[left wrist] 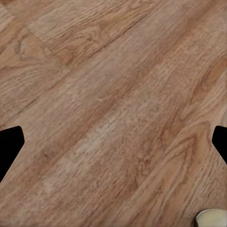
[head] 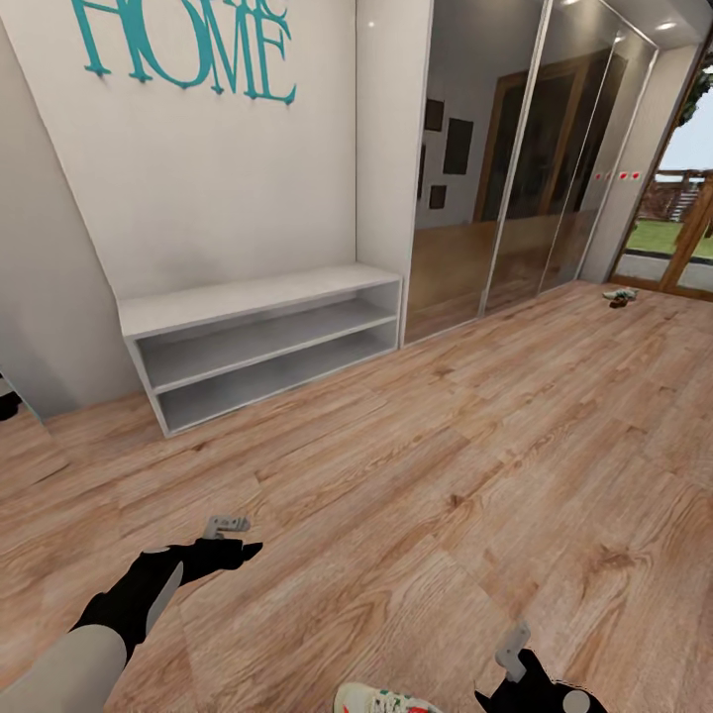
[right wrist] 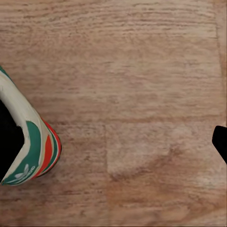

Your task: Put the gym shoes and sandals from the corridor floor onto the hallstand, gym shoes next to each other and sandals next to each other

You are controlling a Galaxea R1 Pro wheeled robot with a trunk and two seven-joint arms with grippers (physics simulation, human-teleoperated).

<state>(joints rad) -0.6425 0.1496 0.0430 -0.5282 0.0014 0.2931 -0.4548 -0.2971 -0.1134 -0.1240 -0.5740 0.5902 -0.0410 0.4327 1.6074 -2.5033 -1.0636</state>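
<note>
Your hallstand [head: 262, 337] at eleven o'clock sits bare, both grippers gape empty, one gym shoe [head: 381, 700] underfoot, another shoe [head: 621, 295] at two o'clock.

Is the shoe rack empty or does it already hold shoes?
Empty, as far as shown: the hallstand's flat top and both open shelves look bare. One gym shoe lies on the corridor floor.

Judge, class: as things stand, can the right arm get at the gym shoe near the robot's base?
Probably yes. The right end effector is open beside the gym shoe, with bare corridor floor around and nothing between.
</note>
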